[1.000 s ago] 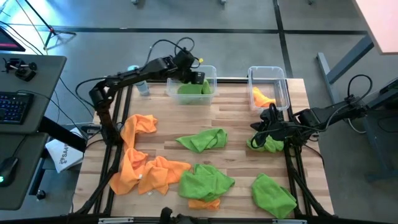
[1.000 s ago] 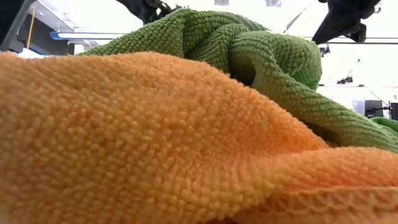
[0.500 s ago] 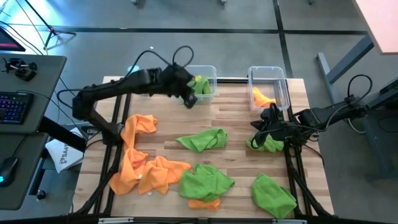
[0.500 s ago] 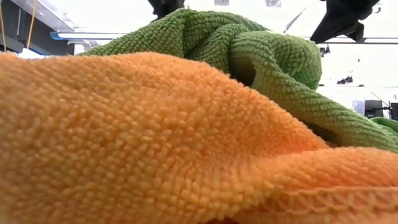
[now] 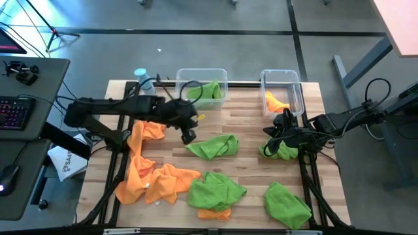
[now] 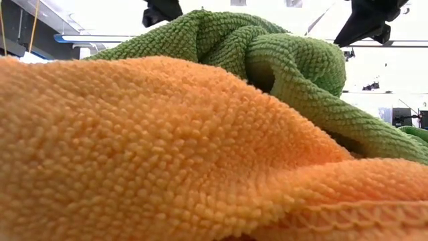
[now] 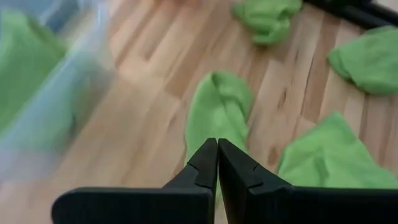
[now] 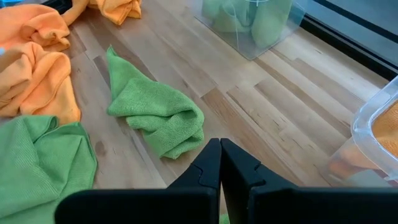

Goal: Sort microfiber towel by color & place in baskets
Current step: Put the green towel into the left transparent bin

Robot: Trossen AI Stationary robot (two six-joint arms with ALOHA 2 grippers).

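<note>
Jaws now shut and empty, the left gripper (image 5: 188, 136) has left its green towel (image 5: 208, 90) in the wider basket (image 5: 222, 73); right gripper (image 5: 279, 132) waits, closed.

Light-blue bottle (image 5: 140, 74) (table's far edge), keyboard (image 5: 14, 111)

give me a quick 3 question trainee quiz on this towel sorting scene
1. True or false: the wider clear plastic basket holds a green microfiber towel.
2. What colour towel lies in the narrower clear plastic basket?
   A green
   B orange
   C blue
3. Fill in: the left end effector hovers beside the crumpled ____ towel at mid-table.

Key:
1. true
2. B: an orange towel
3. green
</note>
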